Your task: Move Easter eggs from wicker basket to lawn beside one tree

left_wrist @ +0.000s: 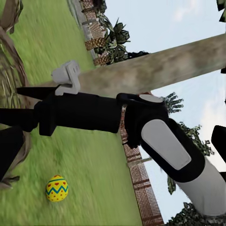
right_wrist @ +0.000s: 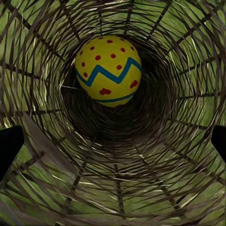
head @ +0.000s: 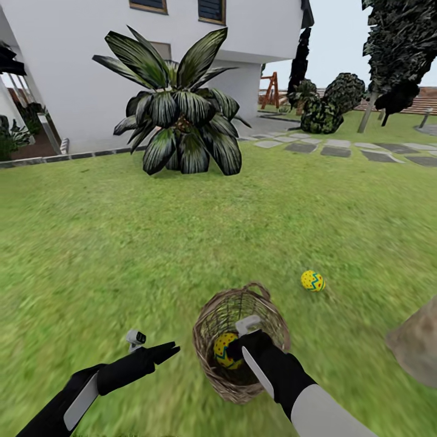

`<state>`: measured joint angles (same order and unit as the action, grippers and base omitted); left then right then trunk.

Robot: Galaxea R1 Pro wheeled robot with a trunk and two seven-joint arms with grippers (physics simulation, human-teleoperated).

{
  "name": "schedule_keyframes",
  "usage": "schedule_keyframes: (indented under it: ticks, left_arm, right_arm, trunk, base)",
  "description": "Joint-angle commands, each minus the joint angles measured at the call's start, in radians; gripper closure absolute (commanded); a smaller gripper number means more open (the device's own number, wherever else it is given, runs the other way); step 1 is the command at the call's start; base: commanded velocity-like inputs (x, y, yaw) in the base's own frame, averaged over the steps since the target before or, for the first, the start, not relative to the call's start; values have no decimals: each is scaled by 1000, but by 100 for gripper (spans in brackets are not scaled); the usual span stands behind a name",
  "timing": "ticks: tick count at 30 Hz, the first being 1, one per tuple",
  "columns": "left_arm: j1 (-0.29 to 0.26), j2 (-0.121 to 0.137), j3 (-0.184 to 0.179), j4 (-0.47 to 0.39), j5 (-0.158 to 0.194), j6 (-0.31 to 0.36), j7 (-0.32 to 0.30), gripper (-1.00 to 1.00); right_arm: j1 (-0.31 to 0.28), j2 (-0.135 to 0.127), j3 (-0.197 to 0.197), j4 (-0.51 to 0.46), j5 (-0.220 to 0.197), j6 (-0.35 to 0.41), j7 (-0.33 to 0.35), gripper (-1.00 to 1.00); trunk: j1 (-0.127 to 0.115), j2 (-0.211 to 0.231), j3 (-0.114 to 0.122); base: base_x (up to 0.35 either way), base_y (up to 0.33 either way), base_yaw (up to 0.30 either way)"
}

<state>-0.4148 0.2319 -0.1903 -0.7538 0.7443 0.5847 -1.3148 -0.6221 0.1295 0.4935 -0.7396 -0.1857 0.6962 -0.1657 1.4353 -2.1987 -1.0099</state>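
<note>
Inside the wicker basket, 1 egg apparently lies ahead of the right fingers.

No text, label, brand, number or sign can be read on anything here.

One egg inside the basket on the lawn; another egg on grass just right of it, behind; palm and house far behind.
</note>
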Motion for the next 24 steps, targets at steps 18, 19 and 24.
schedule_keyframes:
  ticks: [18,19,24]
  left_arm:
    - [-1,1,-5,1,8,10,-1,-100]
    - [-1,1,-5,1,8,10,-1,-100]
    - [-1,1,-5,1,9,10,-1,-100]
  right_arm:
    - [-1,-1,4,-1,-11,2,-9,-100]
    - [-1,-1,4,-1,-11,2,-9,-100]
    - [-1,-2,4,0,-11,2,-9,-100]
  trunk:
    - [0,0,-24]
    - [0,0,-25]
    - [0,0,-32]
  base:
    - [64,-53,152]
    - [31,-26,-82]
    - [9,-8,-143]
